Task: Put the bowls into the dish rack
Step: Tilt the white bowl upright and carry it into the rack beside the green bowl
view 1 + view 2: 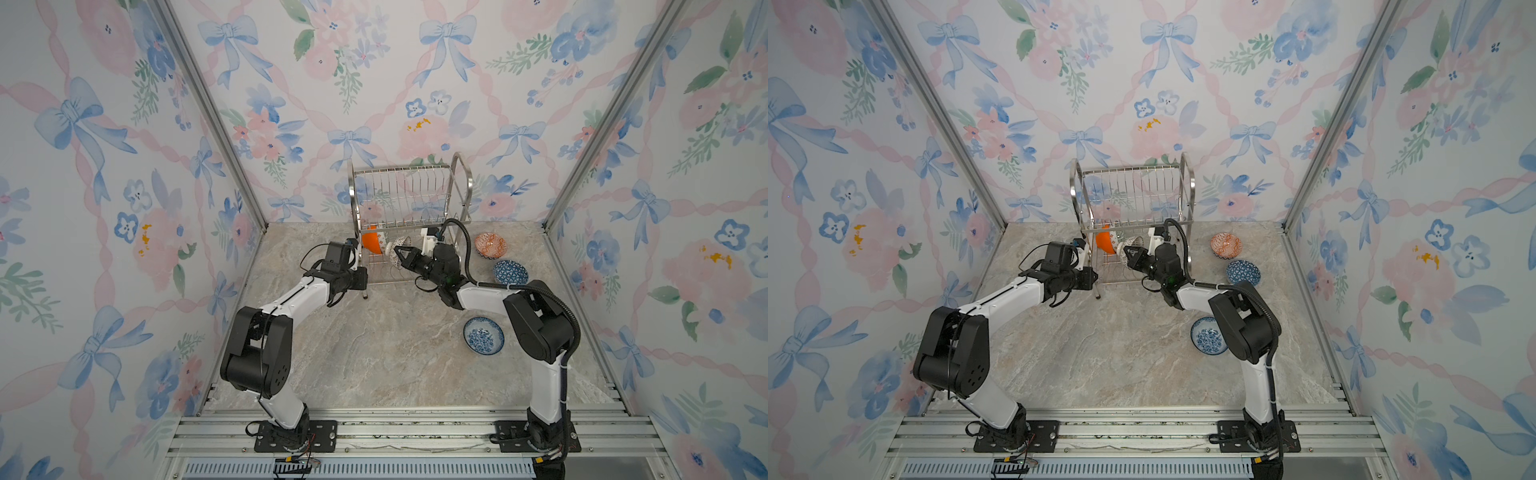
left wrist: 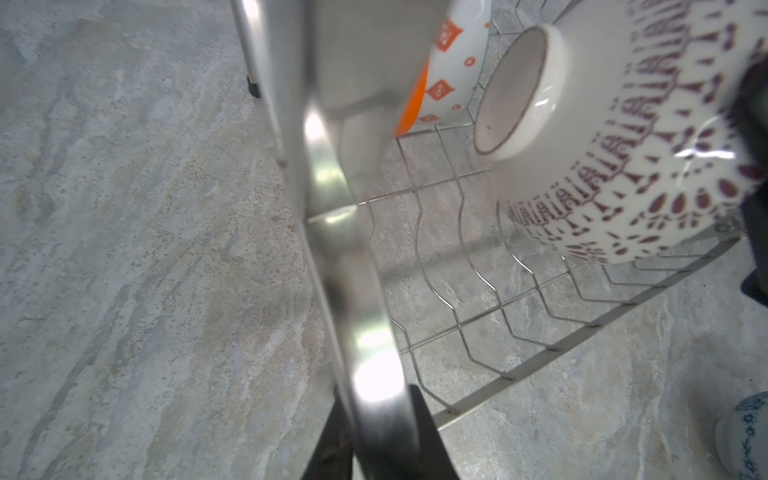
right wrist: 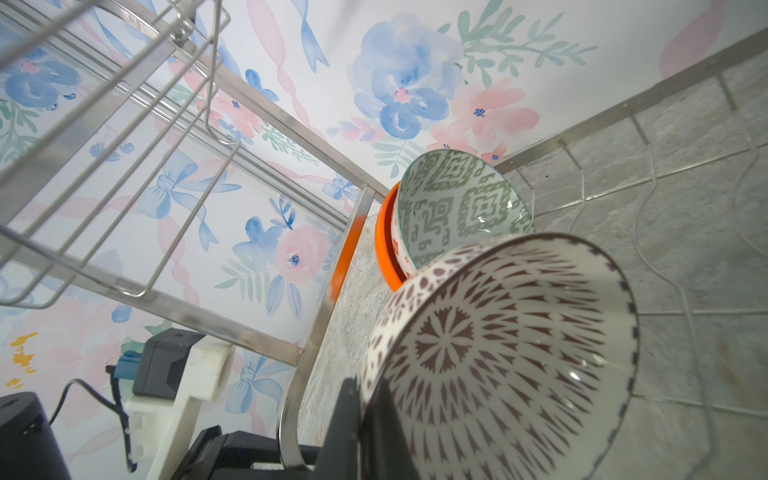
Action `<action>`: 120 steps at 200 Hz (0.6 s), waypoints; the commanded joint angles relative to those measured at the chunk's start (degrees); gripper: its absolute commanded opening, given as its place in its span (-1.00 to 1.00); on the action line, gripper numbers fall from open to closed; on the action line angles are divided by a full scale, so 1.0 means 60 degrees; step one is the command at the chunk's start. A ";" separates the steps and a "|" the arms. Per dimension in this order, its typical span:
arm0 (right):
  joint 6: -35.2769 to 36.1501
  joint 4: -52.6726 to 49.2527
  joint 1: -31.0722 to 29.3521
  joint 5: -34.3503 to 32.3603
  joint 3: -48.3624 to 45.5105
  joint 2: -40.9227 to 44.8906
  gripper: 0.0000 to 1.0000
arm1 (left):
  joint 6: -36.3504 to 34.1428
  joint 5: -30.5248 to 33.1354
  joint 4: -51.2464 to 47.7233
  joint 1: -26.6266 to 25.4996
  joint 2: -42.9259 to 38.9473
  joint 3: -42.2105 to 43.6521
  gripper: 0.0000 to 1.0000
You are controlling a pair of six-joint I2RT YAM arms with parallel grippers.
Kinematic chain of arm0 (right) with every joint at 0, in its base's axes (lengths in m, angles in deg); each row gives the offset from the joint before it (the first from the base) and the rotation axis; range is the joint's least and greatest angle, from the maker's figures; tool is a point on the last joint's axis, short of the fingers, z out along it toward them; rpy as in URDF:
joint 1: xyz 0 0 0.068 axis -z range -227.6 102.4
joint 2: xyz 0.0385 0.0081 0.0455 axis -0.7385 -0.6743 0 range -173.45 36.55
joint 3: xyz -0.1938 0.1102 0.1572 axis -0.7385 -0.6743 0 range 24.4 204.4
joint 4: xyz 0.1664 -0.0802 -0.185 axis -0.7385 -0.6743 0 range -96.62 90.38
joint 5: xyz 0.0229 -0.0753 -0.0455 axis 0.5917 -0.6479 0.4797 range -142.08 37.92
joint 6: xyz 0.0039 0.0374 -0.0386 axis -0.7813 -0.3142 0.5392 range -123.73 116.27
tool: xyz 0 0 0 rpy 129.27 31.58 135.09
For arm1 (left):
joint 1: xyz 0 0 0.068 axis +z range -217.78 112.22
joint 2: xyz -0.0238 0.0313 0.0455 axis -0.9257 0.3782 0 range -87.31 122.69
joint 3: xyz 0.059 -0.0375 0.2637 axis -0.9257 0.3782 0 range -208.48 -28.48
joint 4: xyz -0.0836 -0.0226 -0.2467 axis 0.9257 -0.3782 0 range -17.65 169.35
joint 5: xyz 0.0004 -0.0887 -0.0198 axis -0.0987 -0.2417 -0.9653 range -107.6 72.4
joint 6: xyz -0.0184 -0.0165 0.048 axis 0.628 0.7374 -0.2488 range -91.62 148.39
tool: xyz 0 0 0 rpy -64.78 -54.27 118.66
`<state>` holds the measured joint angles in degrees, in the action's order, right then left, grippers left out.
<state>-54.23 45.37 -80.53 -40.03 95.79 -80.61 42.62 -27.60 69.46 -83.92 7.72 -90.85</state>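
Two bowls (image 3: 457, 208) are racked lower left in the dish rack (image 1: 409, 187); the lattice bowl (image 3: 498, 353) is pinched beside them by the closed right end effector (image 1: 399, 252). Its frame is clamped by the left end effector (image 2: 376, 415). Three bowls (image 1: 510, 272) are left on the table (image 1: 374, 353), right.

The orange bowl (image 1: 371, 244) and green bowl are stood on edge in the rack (image 1: 409, 195); the lattice bowl is still held by the right end effector. Three other bowls (image 1: 510, 272) are left upright nearby.
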 commanded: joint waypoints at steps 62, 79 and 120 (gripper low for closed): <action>0.0444 0.1188 0.0426 0.0472 0.1125 -0.0505 -1.00 | -0.0011 -0.0757 -0.1662 -0.0050 -0.0036 0.0458 -1.00; 0.0441 0.1202 0.0476 0.0643 0.1343 -0.0670 -1.00 | -0.0064 -0.0707 -0.1676 -0.0061 -0.0027 0.0452 -1.00; 0.0435 0.1478 0.0636 0.1021 0.1686 -0.1051 -1.00 | -0.0183 -0.0663 -0.1734 -0.0053 0.0018 0.0394 -1.00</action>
<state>-51.67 48.76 -77.97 -36.33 102.72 -85.57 39.91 -27.25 69.68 -83.92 7.50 -90.57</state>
